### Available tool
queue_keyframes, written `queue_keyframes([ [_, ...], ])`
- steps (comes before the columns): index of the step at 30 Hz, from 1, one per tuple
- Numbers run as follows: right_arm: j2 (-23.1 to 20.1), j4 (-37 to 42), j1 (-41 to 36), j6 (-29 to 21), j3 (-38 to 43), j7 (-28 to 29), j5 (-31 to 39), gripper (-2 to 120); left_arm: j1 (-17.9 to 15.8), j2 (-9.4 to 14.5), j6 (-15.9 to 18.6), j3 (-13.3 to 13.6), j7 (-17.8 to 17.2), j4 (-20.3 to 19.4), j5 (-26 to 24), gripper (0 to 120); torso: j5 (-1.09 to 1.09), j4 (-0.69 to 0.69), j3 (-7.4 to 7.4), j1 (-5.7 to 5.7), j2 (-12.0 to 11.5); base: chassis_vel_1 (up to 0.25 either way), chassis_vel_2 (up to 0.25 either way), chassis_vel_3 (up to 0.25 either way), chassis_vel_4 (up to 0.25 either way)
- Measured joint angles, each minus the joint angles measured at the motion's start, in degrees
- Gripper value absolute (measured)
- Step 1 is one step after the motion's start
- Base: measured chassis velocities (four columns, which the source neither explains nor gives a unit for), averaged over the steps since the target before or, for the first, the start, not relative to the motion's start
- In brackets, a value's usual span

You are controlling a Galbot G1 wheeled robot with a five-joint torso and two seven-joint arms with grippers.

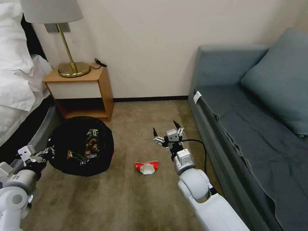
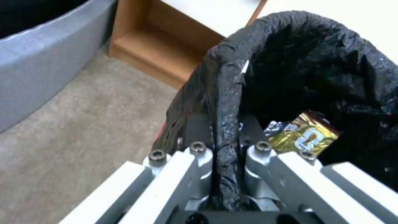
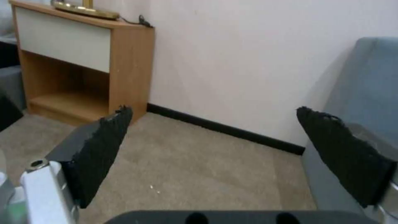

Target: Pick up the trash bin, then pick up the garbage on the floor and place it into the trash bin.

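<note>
Left gripper (image 1: pixel 48 151), lower left of the head view, is clamped on the rim of the round trash bin lined with crinkly black plastic (image 1: pixel 81 146); the bin appears tipped with its mouth kept open, presumably to receive litter. A gold snack wrapper (image 2: pixel 304 133) lies inside. Right gripper (image 1: pixel 166 129), frame centre, has fingers spread wide and empty above the carpet. The white packet with red ends (image 1: pixel 146 167) lies on the carpet below centre, just short of that gripper
</note>
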Motion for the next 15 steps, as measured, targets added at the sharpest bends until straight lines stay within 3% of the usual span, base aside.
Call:
queue_keyframes([
  [12,-1.9,-4.3,6.0,-2.0,-5.0,0.1,4.4,100,0.3,0.0,0.0,-0.5,0.5,0.4,-0.3,5,0.0,0.01,0.0,0.0,0.0,-0.01,0.004,0.006,-0.006],
  [15,-3.5,-9.8,11.0,-1.0,-7.7,-3.0,7.5,100,0.5,0.0,-0.1,-0.7,0.9,0.5,-0.3,5,0.0,0.01,0.0,0.0,0.0,0.0,0.0,0.0,0.0],
])
